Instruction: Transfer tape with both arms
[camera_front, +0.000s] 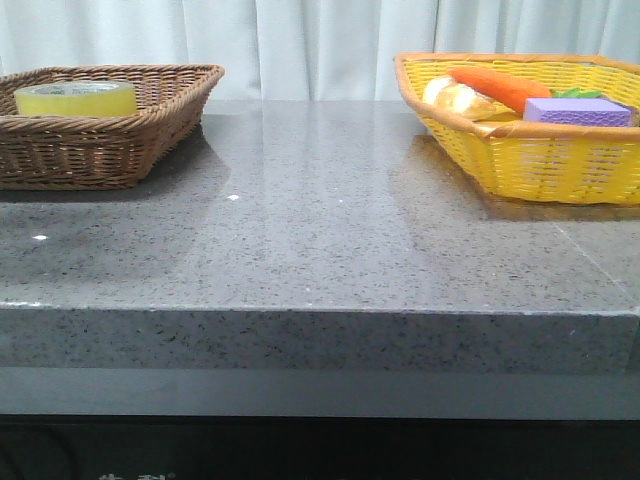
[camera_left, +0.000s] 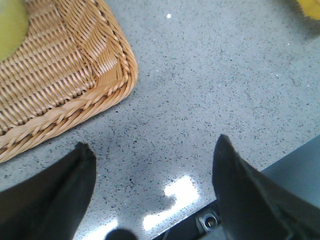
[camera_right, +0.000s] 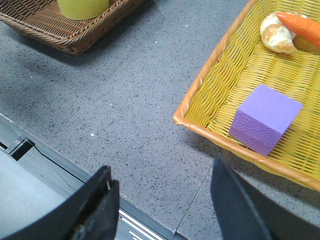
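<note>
The yellow tape roll (camera_front: 75, 98) lies in the brown wicker basket (camera_front: 120, 140) at the far left of the table. It shows at the edge of the left wrist view (camera_left: 10, 25) and of the right wrist view (camera_right: 82, 7). My left gripper (camera_left: 152, 147) is open and empty over bare table beside the brown basket's corner (camera_left: 100, 85). My right gripper (camera_right: 162, 172) is open and empty over the table's front edge, beside the yellow basket (camera_right: 200, 107). Neither arm shows in the front view.
The yellow basket (camera_front: 520, 150) at the far right holds a purple block (camera_front: 578, 110), a bread roll (camera_front: 455, 97) and a carrot (camera_front: 500, 88). The grey speckled table (camera_front: 320, 230) lies between the baskets. The table's front edge runs under both grippers.
</note>
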